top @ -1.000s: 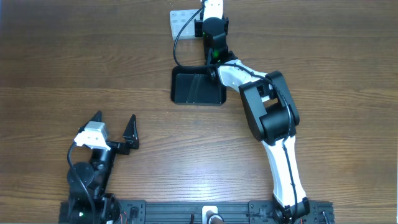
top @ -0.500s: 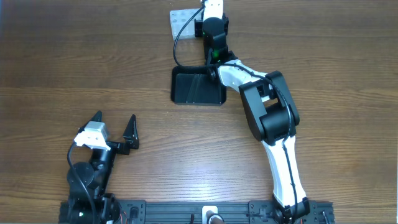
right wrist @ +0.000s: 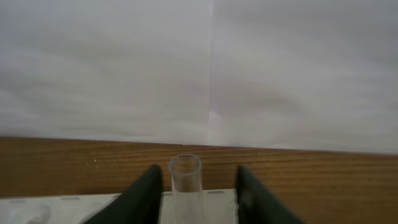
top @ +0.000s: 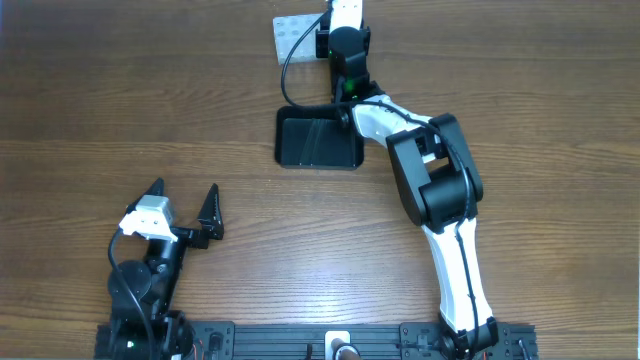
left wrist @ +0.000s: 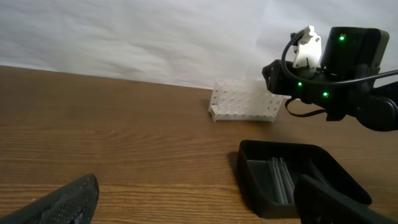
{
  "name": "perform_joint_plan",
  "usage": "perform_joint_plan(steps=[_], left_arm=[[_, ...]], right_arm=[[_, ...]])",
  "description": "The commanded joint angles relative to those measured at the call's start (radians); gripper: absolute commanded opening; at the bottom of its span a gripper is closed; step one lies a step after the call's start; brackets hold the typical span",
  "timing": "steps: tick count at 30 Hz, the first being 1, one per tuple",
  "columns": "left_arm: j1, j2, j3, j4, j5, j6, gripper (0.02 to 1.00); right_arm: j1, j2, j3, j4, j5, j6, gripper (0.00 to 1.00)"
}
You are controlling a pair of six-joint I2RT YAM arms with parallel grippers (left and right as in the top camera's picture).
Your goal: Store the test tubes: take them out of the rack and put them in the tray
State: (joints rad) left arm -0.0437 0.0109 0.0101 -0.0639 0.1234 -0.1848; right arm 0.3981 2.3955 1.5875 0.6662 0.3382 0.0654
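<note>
The white test tube rack stands at the table's far edge, also seen as a white block in the left wrist view. A black tray lies just in front of it, with clear tubes lying inside. My right gripper is at the rack, open, its two fingers either side of an upright clear test tube with a small gap on each side. My left gripper stands open and holds nothing, near the table's front left.
The right arm stretches from the front right across to the rack, passing the tray's right side. Bare wooden table lies to the left and right. A pale wall rises behind the far edge.
The right wrist has shifted very slightly to the right in the top view at the rack. The left arm has not moved.
</note>
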Motion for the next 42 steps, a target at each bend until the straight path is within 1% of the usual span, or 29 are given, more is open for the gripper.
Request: perform_joint_plan(steps=[1,4,7,11,16,20,21,26,31,36,42], left_arm=[[-0.004,-0.008,-0.004,-0.002,-0.005,-0.014,1.000],[-0.004,-0.008,-0.004,-0.003,-0.004,-0.014,1.000],[-0.004,-0.008,-0.004,-0.003,-0.005,-0.013,1.000],[-0.004,-0.008,-0.004,-0.002,-0.004,-0.014,1.000],[-0.004,-0.008,-0.004,-0.003,-0.004,-0.013,1.000],[-0.004,-0.008,-0.004,-0.002,-0.004,-0.014,0.998],[-0.004,-0.008,-0.004,-0.003,-0.004,-0.014,0.998],[-0.004,-0.008,-0.004,-0.002,-0.004,-0.014,1.000],[-0.004,-0.008,-0.004,-0.003,-0.004,-0.014,1.000],[-0.004,-0.008,-0.004,-0.003,-0.005,-0.014,1.000],[-0.004,-0.008,-0.004,-0.002,-0.004,-0.014,1.000]], right_arm=[[-0.019,0.012,0.023,0.007,-0.034,0.010,0.500],[-0.027,0.012,0.027,0.006,-0.061,0.010,0.522],[-0.031,0.015,0.040,0.007,-0.061,0.039,0.529],[-0.032,0.054,0.106,-0.008,-0.060,0.042,0.520],[-0.032,0.095,0.219,-0.129,-0.061,0.043,0.503],[-0.031,0.100,0.224,-0.154,-0.064,0.043,0.437],[-0.031,0.101,0.224,-0.156,-0.064,0.043,0.402],[-0.030,0.102,0.224,-0.169,-0.064,0.043,0.290],[-0.030,0.102,0.224,-0.169,-0.064,0.043,0.261],[-0.029,0.102,0.224,-0.169,-0.064,0.043,0.198],[-0.029,0.102,0.225,-0.169,-0.064,0.043,0.167]])
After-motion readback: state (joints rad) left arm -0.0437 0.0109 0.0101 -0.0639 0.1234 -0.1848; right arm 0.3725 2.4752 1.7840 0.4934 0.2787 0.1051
